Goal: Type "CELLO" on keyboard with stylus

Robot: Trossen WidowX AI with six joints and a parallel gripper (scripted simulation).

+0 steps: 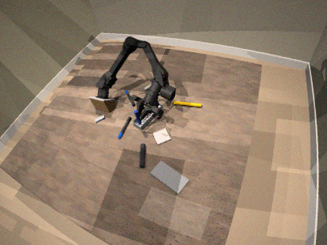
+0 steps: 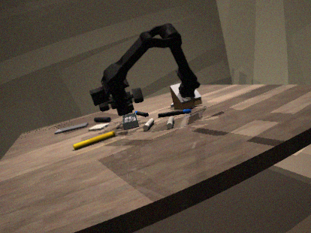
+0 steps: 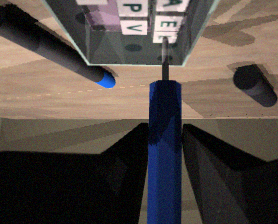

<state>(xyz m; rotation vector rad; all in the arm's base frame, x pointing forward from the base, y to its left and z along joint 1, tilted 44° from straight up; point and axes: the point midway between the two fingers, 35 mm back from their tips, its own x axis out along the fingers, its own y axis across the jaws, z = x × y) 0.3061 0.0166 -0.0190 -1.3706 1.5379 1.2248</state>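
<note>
Whereas the wrist view shows letter keys and the stylus tip, the exterior view shows the keyboard below the gripper but the tip only unclearly; tool grips blue stylus, thin grey tip pointing up-frame, long axis vertical in wrist view, tip over keyboard's E-side end

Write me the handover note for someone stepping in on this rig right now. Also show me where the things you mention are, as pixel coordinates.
Gripper [image 1: 138, 108] [image 3: 164, 131]: shut on the blue stylus [image 1: 137, 117] [image 3: 165, 150], tip pointing at the keyboard.
Keyboard [image 1: 139, 126] [image 2: 131, 125] [image 3: 137, 56]: on the desk under the gripper. In the wrist view the stylus tip overlaps the key beside E; its letter is partly hidden, and contact cannot be confirmed.
Done: stylus in the grip and brought to the keys. No typed text shows, so which letters of CELLO are entered cannot be told.
Left: confirm what is typed, press the remaining letters firmly, keep hold of the stylus.
</note>
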